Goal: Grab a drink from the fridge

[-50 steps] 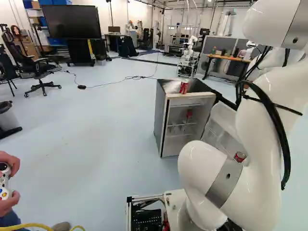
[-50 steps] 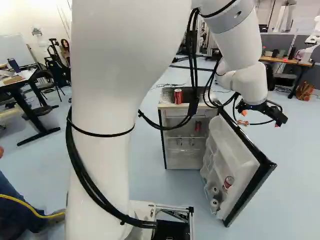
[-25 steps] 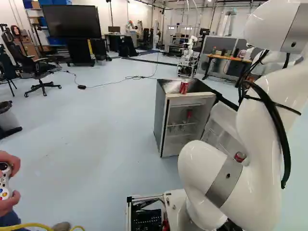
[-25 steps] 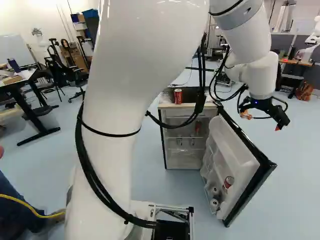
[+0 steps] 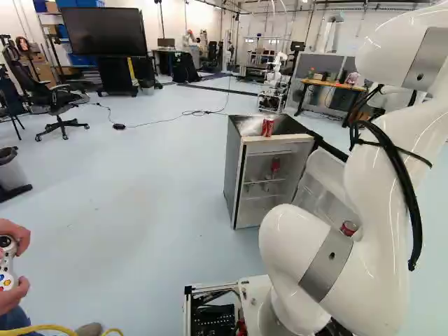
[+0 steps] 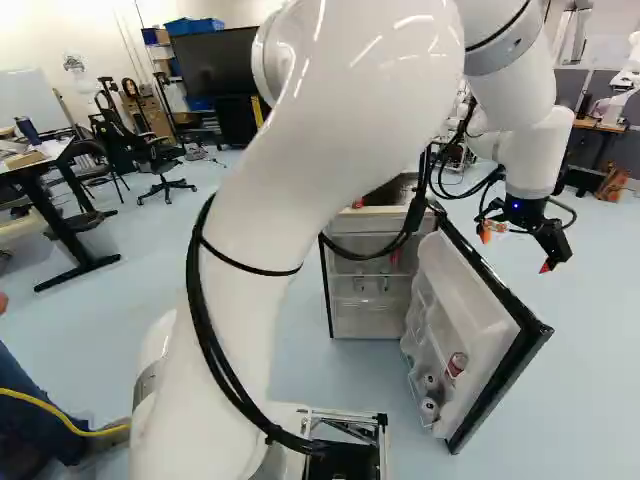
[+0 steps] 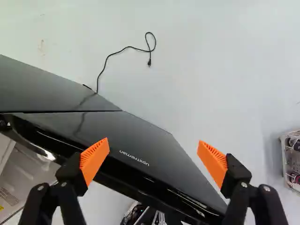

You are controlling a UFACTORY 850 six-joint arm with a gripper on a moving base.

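My gripper [image 6: 516,251] hangs beyond the outer side of the open fridge door [image 6: 487,345] in the right base view. In the wrist view the gripper [image 7: 153,146] is open, its orange pads wide apart, with the black door [image 7: 154,157] below and between them; nothing is held. The small fridge [image 5: 234,168] stands open in the left base view. A red can [image 5: 267,127] is on its top and another red can [image 5: 275,166] is on a shelf inside. The door's inner rack holds a red-and-white can [image 6: 457,364] and pale cans [image 6: 429,408].
A person's hands [image 5: 14,259] hold a controller at the left of the left base view. Another robot [image 5: 277,73] stands behind the fridge, near a desk [image 5: 332,84]. A black cable [image 7: 126,47] lies on the floor beside the fridge in the wrist view.
The arm's upper links have swung rightward in the right base view, now hiding most of the can on the fridge top. The gripper has tilted further downward. Base, fridge and door have stayed put.
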